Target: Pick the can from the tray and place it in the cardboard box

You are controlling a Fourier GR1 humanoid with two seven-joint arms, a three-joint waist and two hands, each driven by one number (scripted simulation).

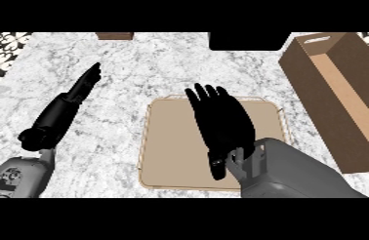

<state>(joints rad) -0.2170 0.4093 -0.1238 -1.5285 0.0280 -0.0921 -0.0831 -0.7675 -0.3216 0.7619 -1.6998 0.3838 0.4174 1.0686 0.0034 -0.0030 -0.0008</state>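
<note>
Fingers (205,95) straight on black right hand (223,127) above flat tan tray (169,151); brown cardboard box (310,88) at right edge of marble bench (122,117).

Kitchen setting, white-grey marble counter (144,63), patterned black-and-white tile (10,41) at its far left corner

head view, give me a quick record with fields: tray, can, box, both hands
counter: white marble
tray: tan, flat, mid-counter
cardboard box: open top, right of the tray, apart from it
right hand: open, fingers straight, over the tray
left hand: open, fingers straight, left of the tray
can: not visible; cannot tell whether the right hand hides it
far edge: black object, brown object
</note>
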